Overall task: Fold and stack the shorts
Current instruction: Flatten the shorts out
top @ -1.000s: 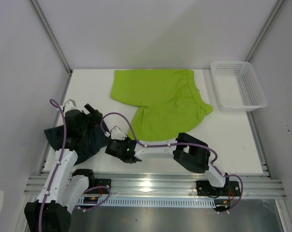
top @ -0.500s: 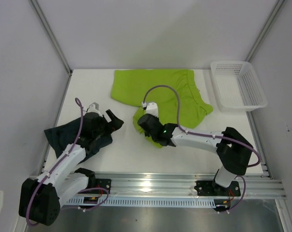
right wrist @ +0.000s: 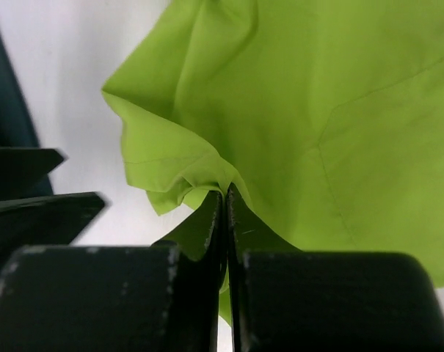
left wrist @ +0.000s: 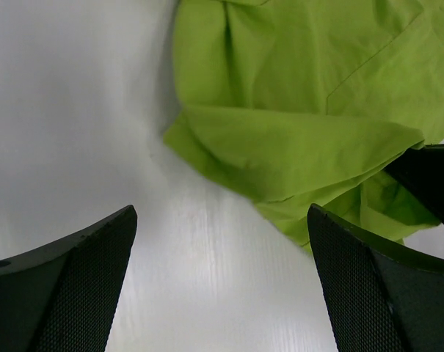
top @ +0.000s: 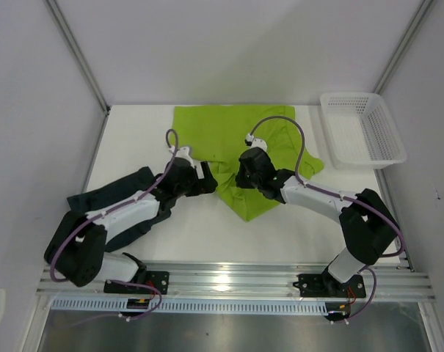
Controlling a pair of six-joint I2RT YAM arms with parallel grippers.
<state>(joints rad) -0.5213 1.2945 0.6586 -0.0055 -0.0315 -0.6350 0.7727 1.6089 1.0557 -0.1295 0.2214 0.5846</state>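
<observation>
Right claw (right wrist: 225,196) was clenched on a pinch of the lime green shorts (top: 229,132), right at a bunched lower edge, mid-bench (top: 133,139). Left claw (left wrist: 222,211) hung released, jaws wide, just beside that same edge, gripping nothing. Dark shorts (top: 122,183) lay crumpled at the left, under the left arm. The danger, to my eye: that pinch looked thin, so a pull could slip it free or lift one layer only, skewing the fold. And two claws that near could clash.

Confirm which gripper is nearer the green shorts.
Right. The right gripper is shut on a fold of the green shorts; the left gripper hangs open beside their edge.
</observation>
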